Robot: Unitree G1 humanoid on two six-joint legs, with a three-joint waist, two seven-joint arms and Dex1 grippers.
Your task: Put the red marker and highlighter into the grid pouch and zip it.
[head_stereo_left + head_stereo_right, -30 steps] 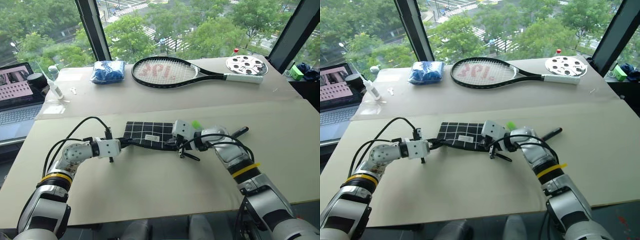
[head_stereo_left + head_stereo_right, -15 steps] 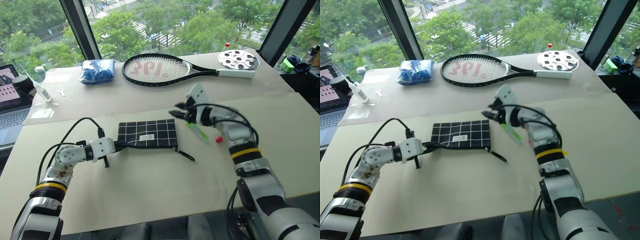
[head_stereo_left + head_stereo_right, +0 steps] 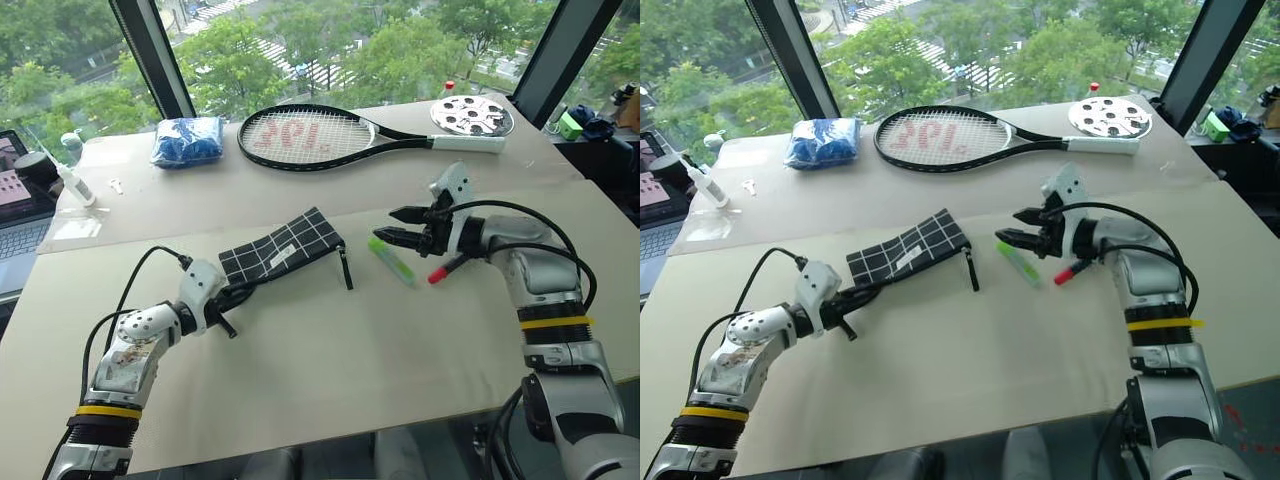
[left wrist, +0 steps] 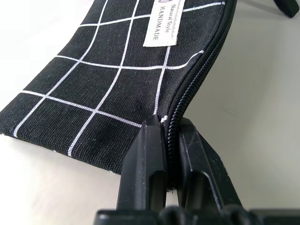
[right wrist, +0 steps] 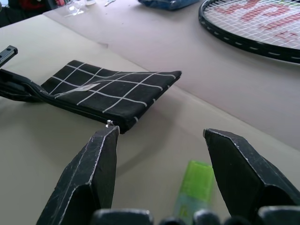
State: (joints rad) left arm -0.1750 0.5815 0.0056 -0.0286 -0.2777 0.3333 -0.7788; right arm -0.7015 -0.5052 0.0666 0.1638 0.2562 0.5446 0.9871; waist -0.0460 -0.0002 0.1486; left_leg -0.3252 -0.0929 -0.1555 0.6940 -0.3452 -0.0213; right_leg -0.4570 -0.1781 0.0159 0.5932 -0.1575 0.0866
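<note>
The grid pouch (image 3: pixel 280 252), black with white lines and a small white label, is tilted with its far end raised off the table. My left gripper (image 4: pixel 167 126) is shut on the pouch's near corner at the zipper edge. The black zipper pull (image 3: pixel 345 268) hangs from the far end. The light-green highlighter (image 3: pixel 392 260) lies on the table just right of the pouch. The red marker (image 3: pixel 446 269) lies to the right of it, red end toward me, partly behind my right wrist. My right gripper (image 3: pixel 400 228) hovers open above the highlighter, holding nothing.
A tennis racket (image 3: pixel 320 135), a blue bundle (image 3: pixel 188 140) and a white perforated disc (image 3: pixel 472 115) lie on the far table. A laptop (image 3: pixel 10 180) and a small bottle (image 3: pixel 75 185) stand at the far left. A seam (image 3: pixel 150 222) separates the two tabletops.
My right gripper has opened, risen and moved right, away from the pouch's end. My left wrist has rolled, lifting the pouch's far end off the table. The camera has shifted.
</note>
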